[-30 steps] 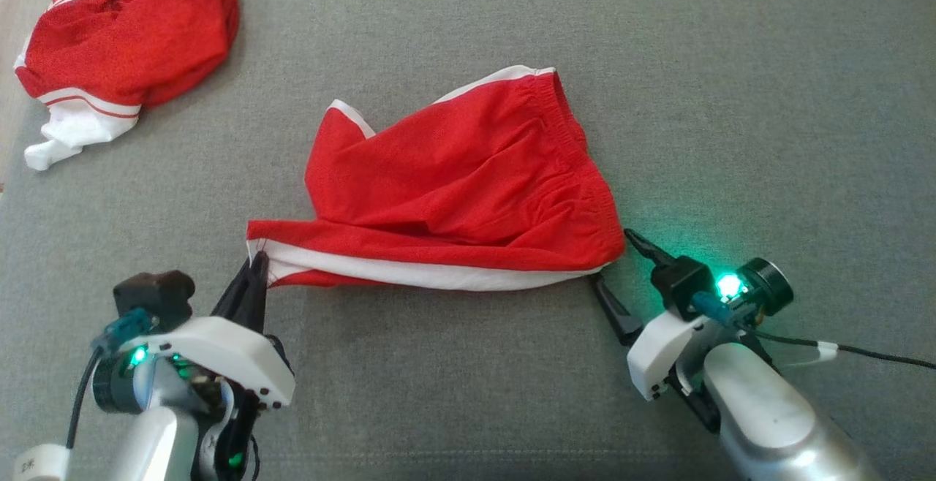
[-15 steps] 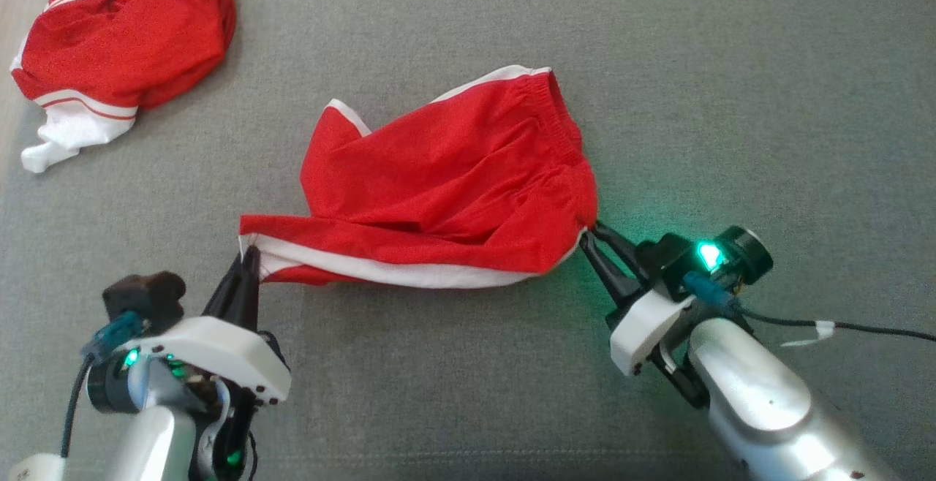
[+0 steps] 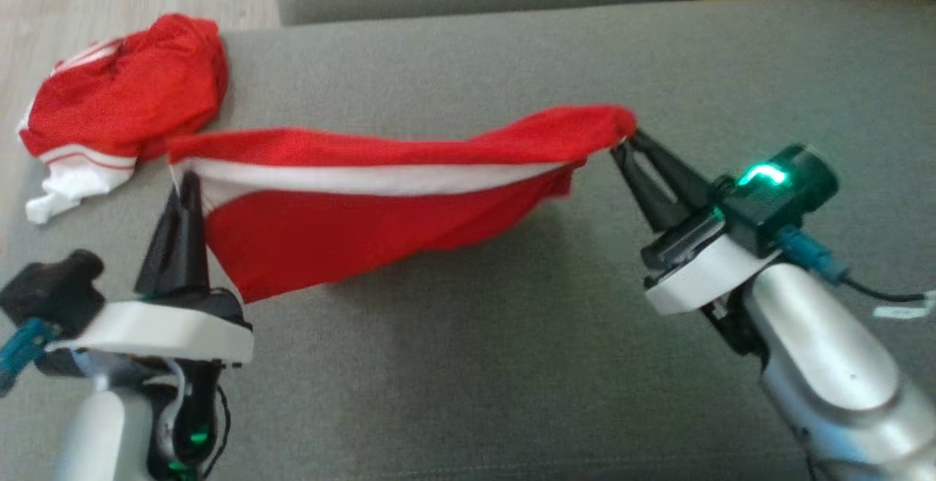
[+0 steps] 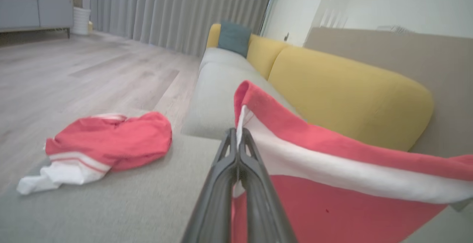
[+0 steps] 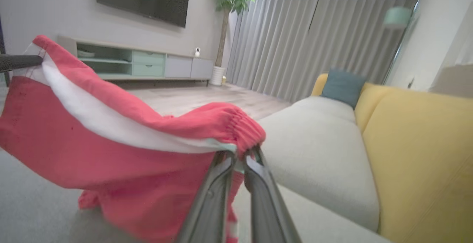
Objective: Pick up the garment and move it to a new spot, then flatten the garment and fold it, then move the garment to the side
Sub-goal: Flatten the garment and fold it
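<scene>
Left gripper (image 3: pixel 188 183) lower left, pointing up, pinched on garment (image 3: pixel 329 240); right gripper (image 3: pixel 625 145) at right, angled up-left, pinched likewise.

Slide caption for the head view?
Left gripper and right gripper hold the red shorts stretched above the grey cushion.

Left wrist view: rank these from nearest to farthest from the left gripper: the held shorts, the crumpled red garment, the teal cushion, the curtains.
1. Held shorts: pinched in the left gripper, spreading to the right.
2. Crumpled red garment: lying close by, to the left.
3. Teal cushion: far ahead, upper middle.
4. Curtains: beyond the cushion, farthest.
</scene>
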You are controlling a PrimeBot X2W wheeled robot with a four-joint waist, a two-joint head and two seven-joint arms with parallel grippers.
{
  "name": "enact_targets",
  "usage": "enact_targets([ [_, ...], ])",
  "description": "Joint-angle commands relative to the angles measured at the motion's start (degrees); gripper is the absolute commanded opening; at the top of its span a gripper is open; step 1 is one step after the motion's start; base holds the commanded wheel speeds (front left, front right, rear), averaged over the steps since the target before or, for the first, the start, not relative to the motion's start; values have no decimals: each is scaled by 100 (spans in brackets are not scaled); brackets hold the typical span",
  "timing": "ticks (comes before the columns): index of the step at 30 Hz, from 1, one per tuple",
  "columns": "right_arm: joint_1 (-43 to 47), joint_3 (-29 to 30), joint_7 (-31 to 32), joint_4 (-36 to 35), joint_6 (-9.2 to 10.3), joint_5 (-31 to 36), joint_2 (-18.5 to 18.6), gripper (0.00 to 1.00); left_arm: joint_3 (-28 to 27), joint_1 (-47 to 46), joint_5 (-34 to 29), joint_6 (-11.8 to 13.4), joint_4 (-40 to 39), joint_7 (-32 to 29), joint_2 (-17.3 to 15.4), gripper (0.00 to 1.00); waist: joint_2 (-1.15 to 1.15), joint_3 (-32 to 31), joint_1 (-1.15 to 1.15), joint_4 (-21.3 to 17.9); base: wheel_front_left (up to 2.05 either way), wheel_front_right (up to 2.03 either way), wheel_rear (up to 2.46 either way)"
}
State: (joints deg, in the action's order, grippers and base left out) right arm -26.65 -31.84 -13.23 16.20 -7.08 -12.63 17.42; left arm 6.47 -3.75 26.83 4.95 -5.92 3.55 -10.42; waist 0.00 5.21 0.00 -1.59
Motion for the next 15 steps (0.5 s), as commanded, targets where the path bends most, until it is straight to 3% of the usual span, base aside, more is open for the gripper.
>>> enact_targets([
  [1,-164,61,92,-431,-41,-30,100,0,-283,-301,17,-18,-401,11,-153,0,0,-157,0,-97,0,0,0],
  [10,-330,647,936,-2247,-41,98,573,0,-478,-825,4,3,-1744,-706,-691,0,0,-410,0,-248,0,0,0],
  [15,-448,822,1251,-2670,-41,106,651,0,-484,-1251,12,-4,-1911,-1070,-884,0,0,-324,0,-249,0,0,0],
])
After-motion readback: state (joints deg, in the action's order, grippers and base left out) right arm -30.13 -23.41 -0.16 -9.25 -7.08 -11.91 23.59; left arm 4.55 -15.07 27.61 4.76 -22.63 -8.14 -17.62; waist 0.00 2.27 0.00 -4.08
